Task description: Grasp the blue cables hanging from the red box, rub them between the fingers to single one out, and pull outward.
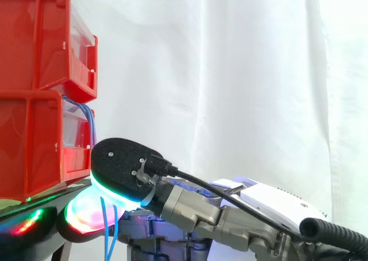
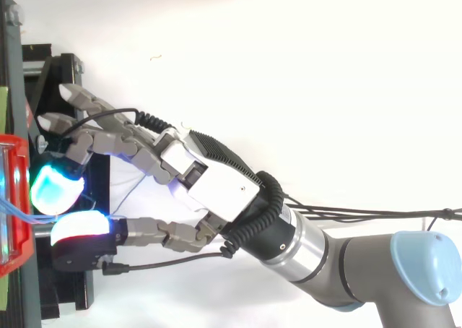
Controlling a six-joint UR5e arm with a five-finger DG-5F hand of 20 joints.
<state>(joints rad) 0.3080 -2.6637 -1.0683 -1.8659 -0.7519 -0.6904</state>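
We see two bins stacked at the left edge of the side view, the upper red bin [image 1: 34, 42] on the lower red bin [image 1: 29, 152]. The blue cables [image 1: 89, 116] come out of the gap between them at the front edge and drop down. The hand [image 2: 209, 180] comes in from the right and pinches the blue cables between two glowing fingertips [image 2: 54, 187], just beside the lower bin's front edge. The cable ends dangle under the hand. From above, its other fingers reach toward the black stand [image 2: 68, 299]. Right of the bins there is lots of open room before the white curtain [image 1: 241, 71].
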